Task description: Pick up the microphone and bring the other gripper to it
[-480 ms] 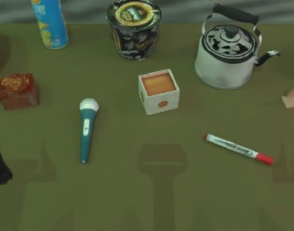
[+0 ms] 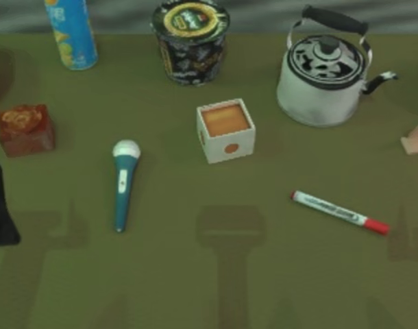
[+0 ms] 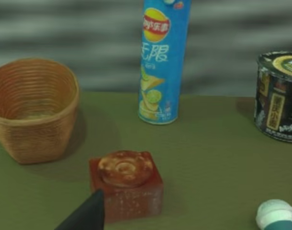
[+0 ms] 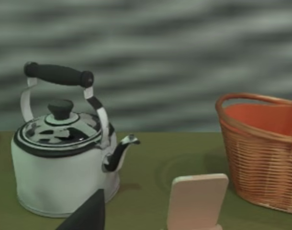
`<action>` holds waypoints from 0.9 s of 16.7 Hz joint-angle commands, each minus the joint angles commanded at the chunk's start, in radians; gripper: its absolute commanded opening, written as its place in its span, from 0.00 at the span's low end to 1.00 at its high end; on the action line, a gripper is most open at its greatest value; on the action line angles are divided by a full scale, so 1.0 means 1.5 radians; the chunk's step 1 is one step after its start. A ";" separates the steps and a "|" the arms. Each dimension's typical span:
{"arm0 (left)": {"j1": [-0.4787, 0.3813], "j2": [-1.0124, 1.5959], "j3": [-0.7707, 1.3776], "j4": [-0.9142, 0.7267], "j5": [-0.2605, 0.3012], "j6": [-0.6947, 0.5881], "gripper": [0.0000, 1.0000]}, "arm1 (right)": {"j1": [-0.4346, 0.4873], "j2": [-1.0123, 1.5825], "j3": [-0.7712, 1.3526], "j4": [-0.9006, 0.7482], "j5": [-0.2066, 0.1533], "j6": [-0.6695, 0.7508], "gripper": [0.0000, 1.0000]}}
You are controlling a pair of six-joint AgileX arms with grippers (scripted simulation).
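Observation:
The microphone lies flat on the green table left of centre, its teal handle toward the front and its pale head toward the back. My left gripper shows as a black wedge at the table's left edge, well left of the microphone and apart from it. One of its fingers shows in the left wrist view with nothing against it, so it is open and empty. My right gripper is outside the top view. Only one finger shows in the right wrist view, near the kettle, likewise open and empty.
A red block sits just behind the left gripper. A blue chips can, dark tub and kettle line the back. A white box stands mid-table, a red-capped marker front right. Wicker baskets flank the table.
My left gripper has shifted a little toward the back of the table and slightly rightward. The microphone and everything else have stayed put.

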 joint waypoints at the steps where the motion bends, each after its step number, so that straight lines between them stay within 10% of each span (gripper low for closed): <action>1: -0.011 0.049 0.036 -0.025 -0.001 -0.010 1.00 | 0.000 0.000 0.000 0.000 0.000 0.000 1.00; 15: -0.189 0.936 0.600 -0.435 -0.017 -0.174 1.00 | 0.000 0.000 0.000 0.000 0.000 0.000 1.00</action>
